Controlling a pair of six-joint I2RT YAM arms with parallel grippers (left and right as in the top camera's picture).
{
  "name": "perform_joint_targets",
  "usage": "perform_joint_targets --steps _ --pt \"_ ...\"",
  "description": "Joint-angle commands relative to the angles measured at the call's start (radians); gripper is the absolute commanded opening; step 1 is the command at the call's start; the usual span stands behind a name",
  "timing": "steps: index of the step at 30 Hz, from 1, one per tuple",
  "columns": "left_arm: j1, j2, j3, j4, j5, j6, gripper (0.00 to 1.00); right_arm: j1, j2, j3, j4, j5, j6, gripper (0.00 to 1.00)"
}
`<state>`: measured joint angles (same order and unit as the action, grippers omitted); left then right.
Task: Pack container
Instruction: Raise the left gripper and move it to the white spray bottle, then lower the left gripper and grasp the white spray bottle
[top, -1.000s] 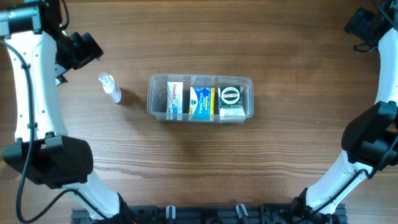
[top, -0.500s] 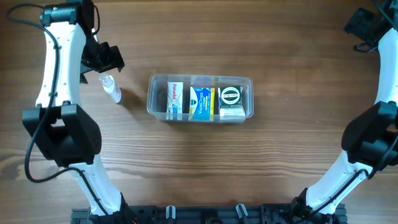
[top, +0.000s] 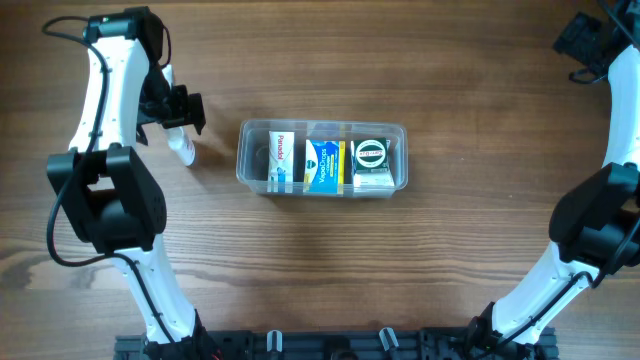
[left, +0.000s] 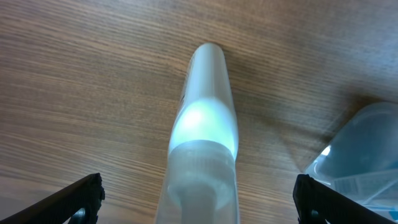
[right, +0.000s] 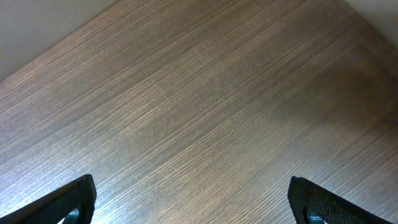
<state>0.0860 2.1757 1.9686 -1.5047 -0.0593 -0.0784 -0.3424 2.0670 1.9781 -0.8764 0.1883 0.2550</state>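
**While poised over the spray bottle (left: 202, 124): centre, drop, close**

Note the left hand (left: 199, 205) spread wide, with one finger (left: 74, 199) out on each side and touching nothing. From the wrist, dead centre between the fingers, long axis running straight ahead of the hand. Good line-up. Hard to tell from here whether lying flat or standing. Judged as the reach before the grasp, no grip yet.

Lower straight down without twisting. Aim the pads at the white body rather than the narrower head. Close slowly: smooth round plastic, likely to roll or slip out under an off-centre squeeze.

Look for the container (top: 243, 160) just off to the side of the hand, near the bottle but apart from it, with one rounded corner peeking in past a finger in the wrist view. Already inside: a white and red box (top: 281, 160), a blue and yellow box (top: 324, 165), a dark round-labelled item (top: 371, 155). Probably best to aim for the gap at the end nearest the hand. Lift clear of the rim before moving across.

Far across, right hand (right: 193, 202) equally wide, holding nothing, with only bare tabletop (right: 186, 93) below.
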Motion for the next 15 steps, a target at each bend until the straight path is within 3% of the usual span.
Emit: perform_joint_targets --steps 1,15 --pt "0.001 0.016 -0.037 0.025 0.017 0.023 0.99 0.003 0.004 0.010 0.002 0.014 -0.016 1.00" --pt "0.001 0.016 -0.041 0.073 0.018 0.023 0.92 0.003 0.004 0.010 0.002 0.014 -0.016 1.00"
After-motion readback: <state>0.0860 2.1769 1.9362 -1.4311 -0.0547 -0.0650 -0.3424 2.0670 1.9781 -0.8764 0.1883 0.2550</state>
